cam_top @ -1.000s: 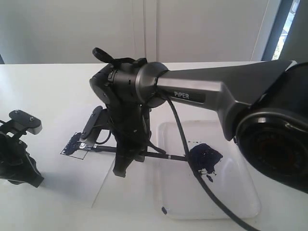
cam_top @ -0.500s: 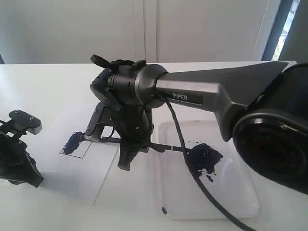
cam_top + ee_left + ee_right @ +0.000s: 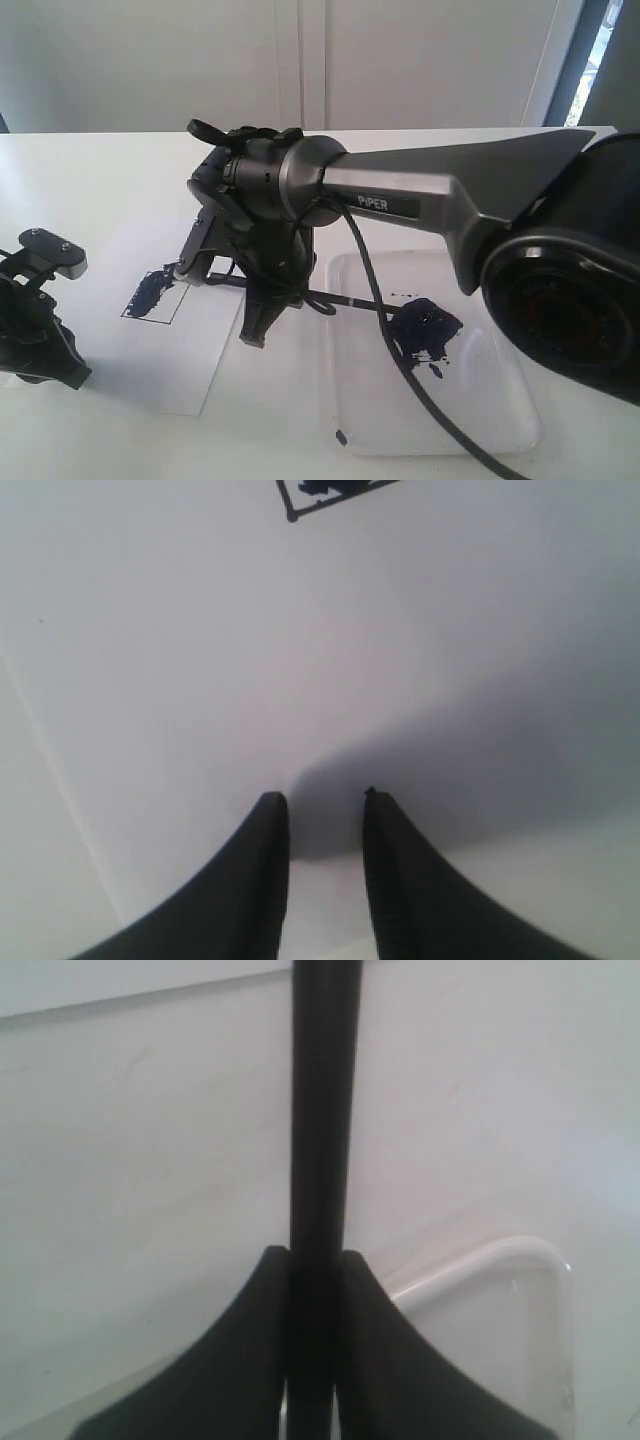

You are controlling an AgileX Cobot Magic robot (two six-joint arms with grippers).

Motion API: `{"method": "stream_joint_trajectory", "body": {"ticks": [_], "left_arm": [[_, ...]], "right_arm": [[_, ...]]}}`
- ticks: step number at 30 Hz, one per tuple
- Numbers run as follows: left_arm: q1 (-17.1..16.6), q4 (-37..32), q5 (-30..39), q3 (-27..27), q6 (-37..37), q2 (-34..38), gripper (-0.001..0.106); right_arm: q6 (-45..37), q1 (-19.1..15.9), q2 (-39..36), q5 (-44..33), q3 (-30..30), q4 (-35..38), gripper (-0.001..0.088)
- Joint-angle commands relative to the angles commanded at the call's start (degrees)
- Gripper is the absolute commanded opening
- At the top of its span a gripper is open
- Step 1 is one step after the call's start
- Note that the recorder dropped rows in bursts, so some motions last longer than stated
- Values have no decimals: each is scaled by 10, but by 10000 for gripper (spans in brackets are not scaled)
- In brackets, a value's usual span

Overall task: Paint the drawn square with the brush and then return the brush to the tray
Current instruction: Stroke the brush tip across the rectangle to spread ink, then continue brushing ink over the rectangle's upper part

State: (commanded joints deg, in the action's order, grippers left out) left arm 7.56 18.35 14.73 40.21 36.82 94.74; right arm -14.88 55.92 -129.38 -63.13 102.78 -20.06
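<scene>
Right gripper clamps the brush mid-handle, over the tray rim beside the paper sheet edge. Left gripper, narrowly parted and empty, stands left of the sheet. Tray holds one dark blue paint blot. Farther off, the brush tip meets the half-smeared drawn square.

**Exterior view.** I look from the near end of the right arm, slightly above, across the table.

**Left wrist view.** I look close down onto the paper; its drawn square also appears in the exterior view.

**Right wrist view.** I look very close along the brush; the tray corner is shared too.
</scene>
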Motion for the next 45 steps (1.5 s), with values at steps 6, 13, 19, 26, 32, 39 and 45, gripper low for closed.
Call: {"method": "stream_joint_trajectory", "body": {"ticks": [6, 13, 19, 26, 32, 39, 45], "left_arm": [[0, 0, -1, 0, 0, 0, 331], [0, 0, -1, 0, 0, 0, 331], [0, 0, -1, 0, -2, 0, 331], [0, 0, -1, 0, -4, 0, 331], [0, 0, -1, 0, -4, 0, 331], [0, 0, -1, 0, -5, 0, 331], [0, 0, -1, 0, -7, 0, 331]], "right_arm": [[-32, 0, 0, -21, 0, 30, 0], [-72, 0, 1, -45, 0, 73, 0], [-90, 0, 9, -62, 0, 89, 0], [-105, 0, 9, -68, 0, 109, 0], [-108, 0, 9, -68, 0, 114, 0], [-109, 0, 9, -68, 0, 113, 0], [-105, 0, 15, -68, 0, 98, 0]]}}
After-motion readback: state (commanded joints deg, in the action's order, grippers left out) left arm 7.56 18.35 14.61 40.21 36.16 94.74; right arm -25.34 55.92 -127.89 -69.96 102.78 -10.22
